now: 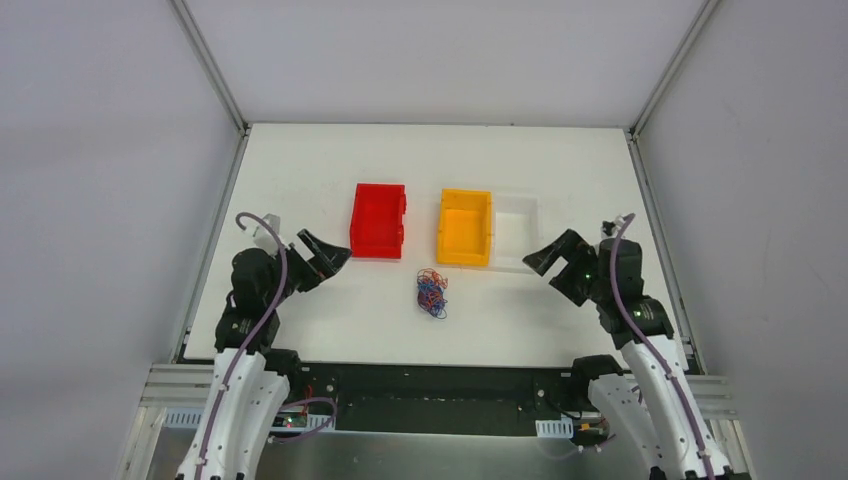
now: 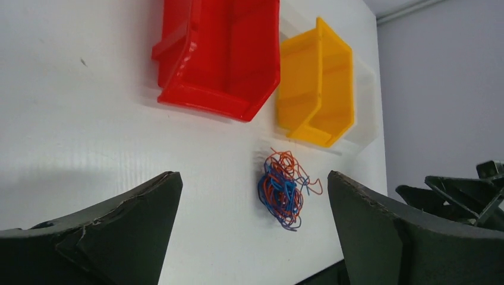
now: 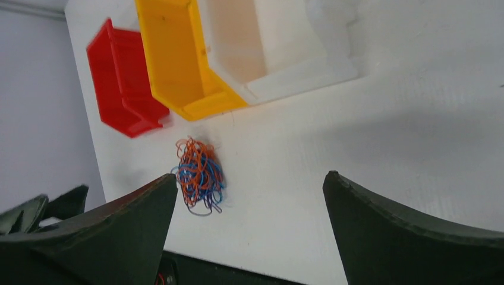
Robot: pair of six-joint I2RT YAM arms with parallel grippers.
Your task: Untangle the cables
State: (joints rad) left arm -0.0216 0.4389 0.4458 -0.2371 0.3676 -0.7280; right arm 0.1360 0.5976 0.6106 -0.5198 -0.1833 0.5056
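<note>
Our left gripper (image 2: 254, 176) hangs with its jaws spread wide, holding nothing. Our right gripper (image 3: 251, 176) is just as wide open, nothing between its fingers. They hover on opposite sides of the white tabletop (image 1: 300, 170), well apart, both turned inward. Between them the cables (image 1: 432, 292) lie on the tabletop in one tangled heap of red and blue strands, touched by neither gripper. Beyond the heap we see a red bin (image 1: 378, 220), then a yellow bin (image 1: 465, 227) with a white bin (image 1: 516, 232) against its right side.

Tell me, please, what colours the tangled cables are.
The cables are orange-red and blue, clearest from the left wrist.
</note>
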